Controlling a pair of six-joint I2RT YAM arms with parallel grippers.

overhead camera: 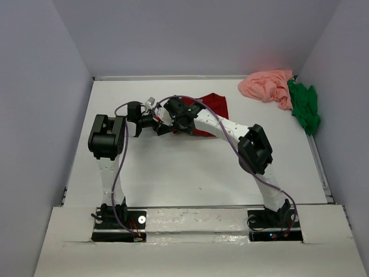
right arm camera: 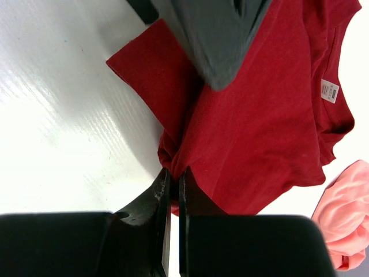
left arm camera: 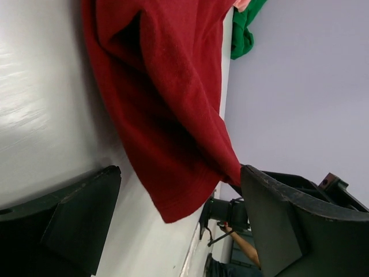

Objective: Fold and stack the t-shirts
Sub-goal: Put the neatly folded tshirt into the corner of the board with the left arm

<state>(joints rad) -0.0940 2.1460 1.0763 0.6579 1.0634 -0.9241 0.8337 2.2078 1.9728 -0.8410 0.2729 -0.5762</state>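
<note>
The dark red t-shirt (overhead camera: 212, 105) lies crumpled at the table's middle back. My right gripper (overhead camera: 167, 124) is shut on a bunched edge of it (right arm camera: 248, 115), lifting that edge off the table; the grip shows in the right wrist view (right arm camera: 174, 176). My left gripper (overhead camera: 151, 123) is open wide right beside it. In the left wrist view (left arm camera: 180, 173) a hanging corner of the red t-shirt (left arm camera: 167, 115) sits between the fingers and touches the right finger (left arm camera: 282, 225). The salmon pink t-shirt (overhead camera: 268, 85) and the bright green t-shirt (overhead camera: 304, 105) lie crumpled at the back right.
The white table (overhead camera: 190, 173) is bounded by grey walls at the left, back and right. The pink t-shirt (right arm camera: 346, 213) lies close past the red one. The green t-shirt (left arm camera: 243, 32) rests against the right wall.
</note>
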